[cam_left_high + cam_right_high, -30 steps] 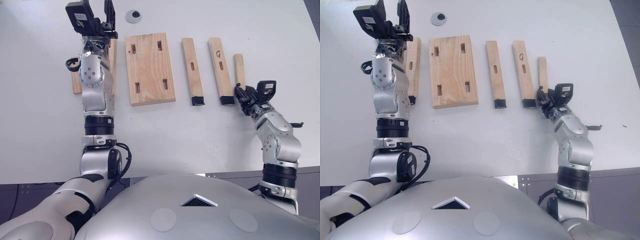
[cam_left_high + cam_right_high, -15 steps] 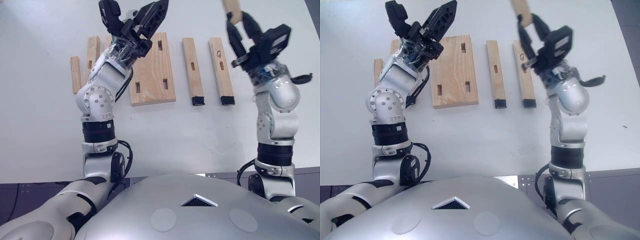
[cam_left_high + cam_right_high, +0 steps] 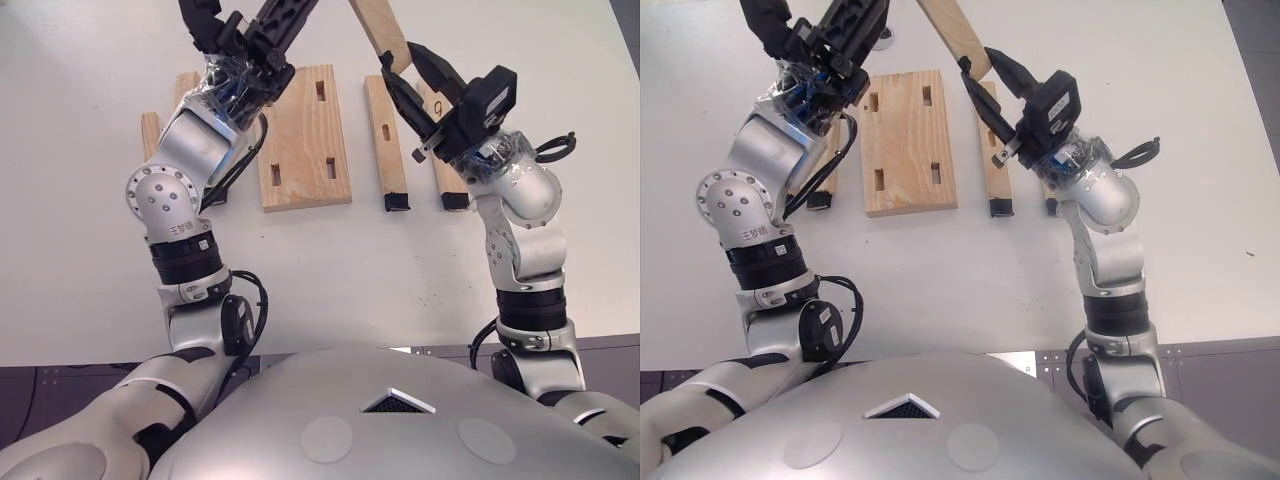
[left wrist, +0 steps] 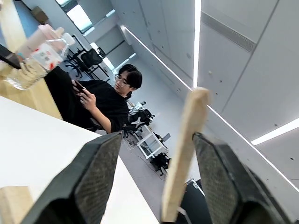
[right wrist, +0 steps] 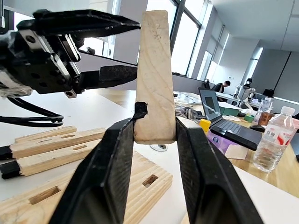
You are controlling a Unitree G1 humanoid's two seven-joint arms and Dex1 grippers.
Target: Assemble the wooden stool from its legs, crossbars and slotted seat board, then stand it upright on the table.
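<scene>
I am watching my left gripper [image 4: 157, 137] holding its two dark fingers [image 4: 98, 182] wide apart across the foreground of the frame. A pale wooden crossbar [image 4: 184, 149] is standing tilted in the gap between them, sitting closer to one finger than the other; I cannot tell whether it is touching either. Behind them the white table [image 4: 32, 140] is stretching away, and the end of a wooden piece [image 4: 9, 205] is poking in at a corner of the frame.

Bright even overhead light; faint soft shadows on white table [image 3: 320, 260]; ceiling light strips [image 4: 197, 42] glaring.
</scene>
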